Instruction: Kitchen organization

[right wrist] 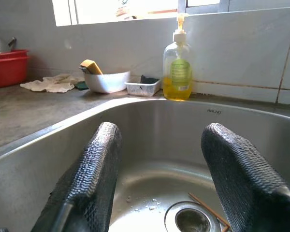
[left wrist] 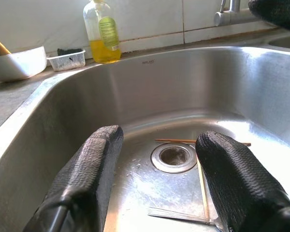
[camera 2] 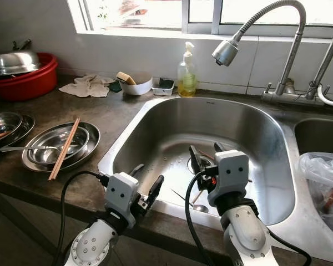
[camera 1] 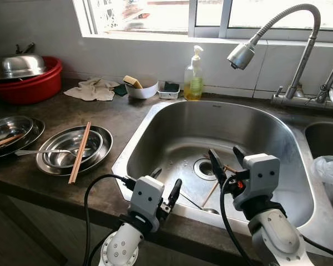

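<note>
The steel sink [camera 1: 172, 119] holds two thin wooden chopsticks [left wrist: 203, 141] by the drain [left wrist: 174, 155] and a spoon [camera 1: 211, 210] on its floor near the front wall. My left gripper [camera 1: 166, 178] hovers open over the sink's front rim, nothing between its fingers [left wrist: 94, 164]. My right gripper [camera 1: 225, 152] hangs open above the sink floor near the drain, also empty, with the fingers [right wrist: 96, 164] pointing at the back wall. On the counter to the left, stacked steel bowls [camera 1: 102, 136] carry a pair of chopsticks [camera 1: 79, 152] and a spoon [camera 1: 44, 152].
A second stack of steel plates [camera 1: 11, 130] sits at the far left. Along the back stand a red basin [camera 1: 28, 83] with a steel lid, a rag [camera 1: 91, 88], a white bowl [camera 1: 141, 88] with a sponge, a soap bottle [camera 1: 193, 77] and the faucet [camera 1: 244, 55]. A plastic bag [camera 1: 330, 172] fills the right basin.
</note>
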Tool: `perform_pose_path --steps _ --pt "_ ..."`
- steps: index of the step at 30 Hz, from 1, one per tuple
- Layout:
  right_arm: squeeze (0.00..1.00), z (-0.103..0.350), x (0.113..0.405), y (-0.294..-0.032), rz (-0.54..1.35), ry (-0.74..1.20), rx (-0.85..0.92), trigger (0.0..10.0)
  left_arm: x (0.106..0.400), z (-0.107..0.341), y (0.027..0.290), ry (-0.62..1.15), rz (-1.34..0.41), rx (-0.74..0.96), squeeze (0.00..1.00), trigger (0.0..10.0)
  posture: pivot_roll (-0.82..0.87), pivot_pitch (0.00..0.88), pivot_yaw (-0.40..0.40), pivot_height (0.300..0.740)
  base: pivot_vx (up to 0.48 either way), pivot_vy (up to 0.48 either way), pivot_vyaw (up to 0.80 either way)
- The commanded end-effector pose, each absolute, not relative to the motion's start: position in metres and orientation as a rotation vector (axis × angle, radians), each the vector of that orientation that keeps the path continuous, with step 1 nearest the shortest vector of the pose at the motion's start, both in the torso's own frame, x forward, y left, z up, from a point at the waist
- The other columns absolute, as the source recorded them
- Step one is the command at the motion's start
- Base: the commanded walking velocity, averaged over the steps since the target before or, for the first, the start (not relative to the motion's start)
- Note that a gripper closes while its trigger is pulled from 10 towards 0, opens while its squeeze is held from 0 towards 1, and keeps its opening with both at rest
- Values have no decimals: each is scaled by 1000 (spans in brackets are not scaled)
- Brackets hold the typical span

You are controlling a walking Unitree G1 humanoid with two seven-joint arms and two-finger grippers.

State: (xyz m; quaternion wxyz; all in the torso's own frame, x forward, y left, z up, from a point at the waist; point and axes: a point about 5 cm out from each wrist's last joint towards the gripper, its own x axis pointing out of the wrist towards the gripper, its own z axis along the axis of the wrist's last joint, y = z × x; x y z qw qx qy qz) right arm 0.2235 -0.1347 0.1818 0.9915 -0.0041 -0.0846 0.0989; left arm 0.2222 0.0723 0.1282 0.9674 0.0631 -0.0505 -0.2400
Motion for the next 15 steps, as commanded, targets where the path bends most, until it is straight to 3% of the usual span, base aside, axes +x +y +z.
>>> perform_pose_path --steps 1,6,15 --pt "0 186 224 -132 211 -188 -2 10000 220 124 75 -84 -480 137 0 10000 -56 0 22 740 0 0 0" --pt "0 187 224 -132 212 -189 1 10000 219 124 75 -84 -481 139 0 10000 -56 0 22 740 -212 0 0" --pt "0 189 227 -131 215 -199 3 10000 223 127 76 -100 -471 144 0 10000 -57 0 20 740 0 0 0"
